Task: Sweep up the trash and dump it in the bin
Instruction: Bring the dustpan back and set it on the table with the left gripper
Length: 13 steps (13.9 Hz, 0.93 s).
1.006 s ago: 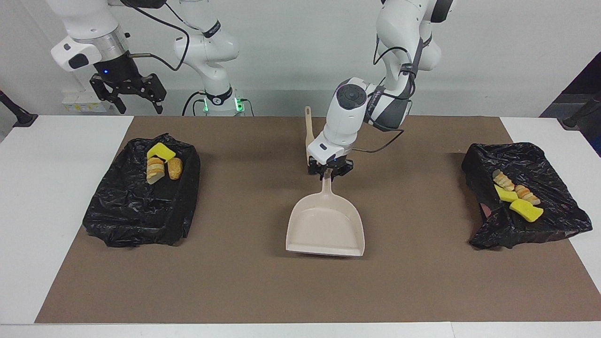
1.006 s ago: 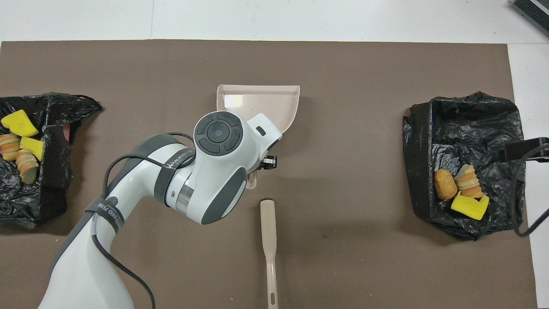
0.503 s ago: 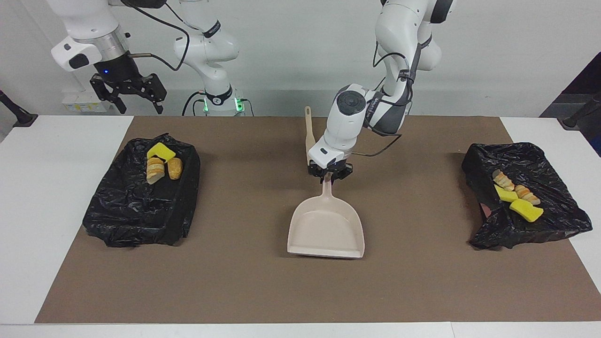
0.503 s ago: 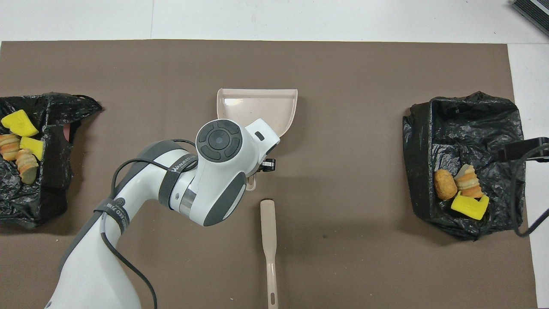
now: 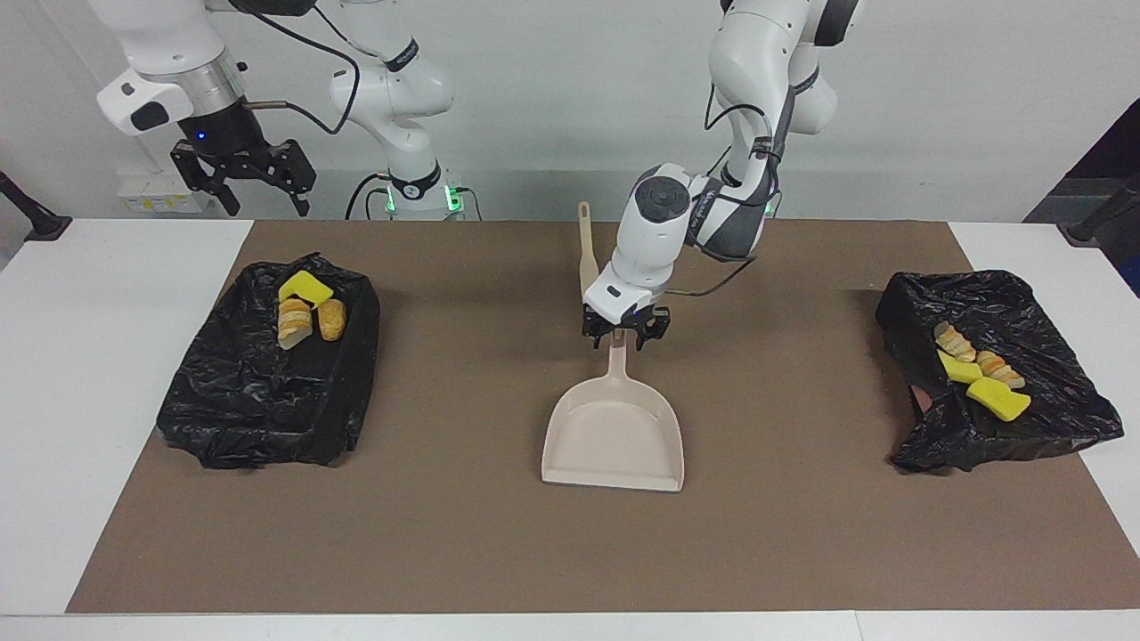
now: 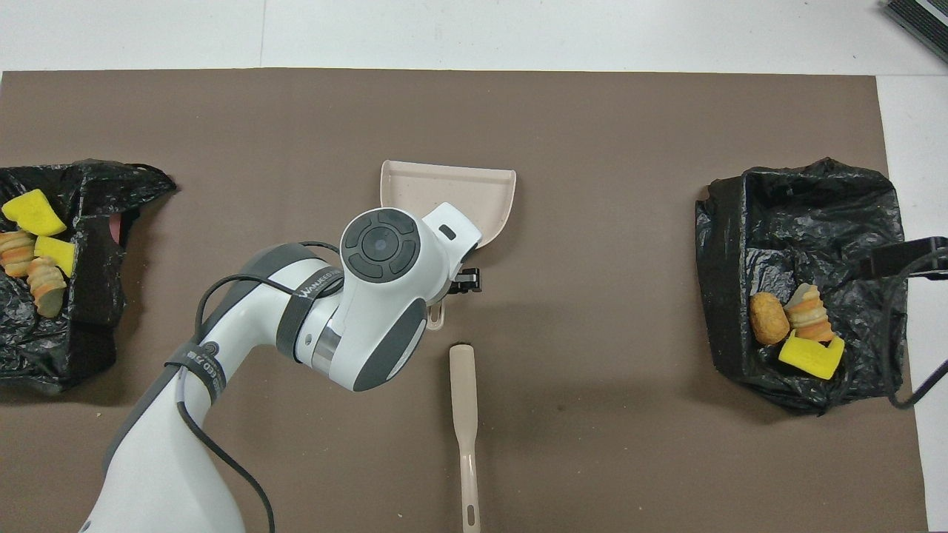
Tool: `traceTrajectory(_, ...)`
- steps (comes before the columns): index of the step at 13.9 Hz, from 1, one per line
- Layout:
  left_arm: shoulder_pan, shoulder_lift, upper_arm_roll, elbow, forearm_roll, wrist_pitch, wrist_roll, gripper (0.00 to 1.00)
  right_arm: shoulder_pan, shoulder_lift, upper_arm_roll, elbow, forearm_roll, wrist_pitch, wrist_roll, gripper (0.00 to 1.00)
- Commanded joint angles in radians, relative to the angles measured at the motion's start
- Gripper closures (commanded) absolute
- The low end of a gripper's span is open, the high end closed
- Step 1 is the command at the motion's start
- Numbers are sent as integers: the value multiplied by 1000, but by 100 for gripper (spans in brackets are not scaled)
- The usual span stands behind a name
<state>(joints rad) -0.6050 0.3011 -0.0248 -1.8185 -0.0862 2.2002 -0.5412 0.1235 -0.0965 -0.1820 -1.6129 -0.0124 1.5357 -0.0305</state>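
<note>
Facing view first: the left gripper (image 5: 626, 336) has just spread its fingers and let go of the beige plastic dustpan's (image 5: 614, 436) handle, which it was pinching half a second ago. The pan lies flat on the brown mat (image 5: 499, 552) mid-table, empty, and has shifted a touch since the release. Trash sits in both bins: yellow sponge chunks and striped croissant pieces (image 5: 980, 374) in the black-bagged bin at the left arm's end (image 5: 1051, 418), and a sponge chunk, croissant piece and brown bun (image 5: 307, 312) in the black-bagged bin at the right arm's end (image 5: 258, 401). The slim beige brush (image 6: 463, 414) lies on the mat, nearer the robots than the pan. The right gripper (image 5: 242, 178) waits aloft, fingers spread. With nothing loose on the mat, this looks like tools down, job about done.
</note>
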Motion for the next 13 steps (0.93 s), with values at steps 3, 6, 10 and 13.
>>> traceTrajectory(3,56,-71,46,65,-4,-146,3,0,-7,-22,4,-24,14,15,-23,0)
traceTrajectory(6,171,-71,49,162,0,-255,59,0,-7,-20,4,-22,14,15,-23,0)
traceTrajectory(10,318,-69,48,246,-10,-359,183,0,-7,-20,4,-24,14,15,-23,0)
traceTrajectory(13,425,-71,40,271,-20,-439,300,0,-7,-20,4,-24,14,15,-23,0)
